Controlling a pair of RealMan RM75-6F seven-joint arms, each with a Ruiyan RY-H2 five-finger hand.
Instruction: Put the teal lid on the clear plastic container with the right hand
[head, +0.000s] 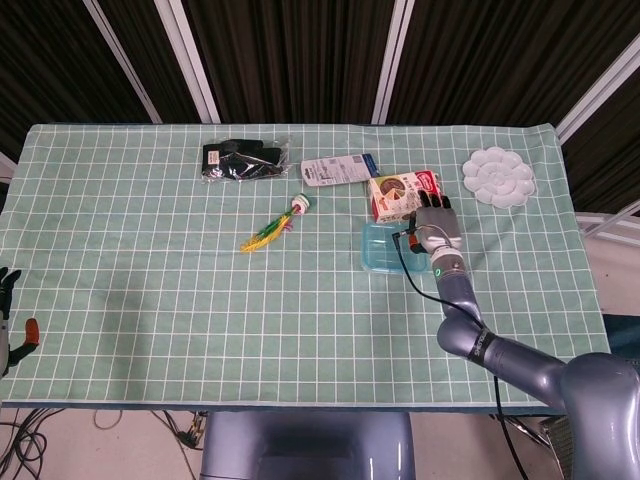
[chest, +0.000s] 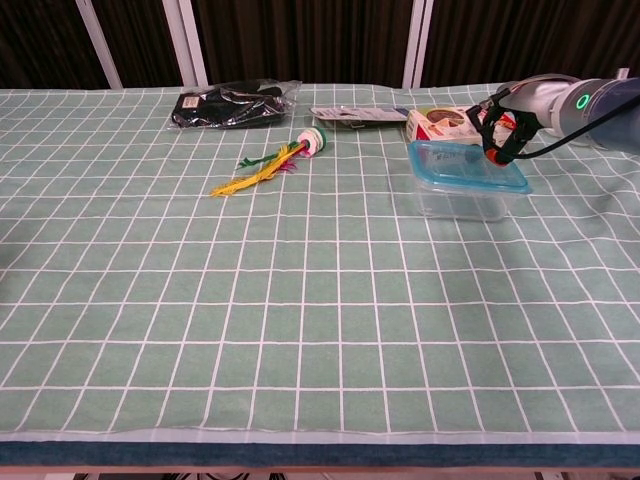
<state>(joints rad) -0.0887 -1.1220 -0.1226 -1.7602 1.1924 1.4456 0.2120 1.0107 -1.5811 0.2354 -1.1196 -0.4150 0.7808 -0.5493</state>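
The teal lid (head: 385, 246) (chest: 462, 165) lies on top of the clear plastic container (chest: 455, 197), nearly level, at the table's right middle. My right hand (head: 433, 222) (chest: 503, 126) is at the lid's far right corner. Its fingers curl down and grip the lid's edge there, with the red fingertips (chest: 497, 155) touching it. In the head view the container is mostly hidden under the lid. Only a sliver of my left hand (head: 8, 322) shows at the far left edge, off the table, and how it is held is unclear.
A red snack box (head: 401, 194) (chest: 438, 122) stands just behind the container, close to the right hand. Further back are a flat packet (head: 338, 170), a black bag (head: 241, 160) and a white flower-shaped dish (head: 498, 177). A yellow-green feather toy (head: 272, 229) lies left of centre.
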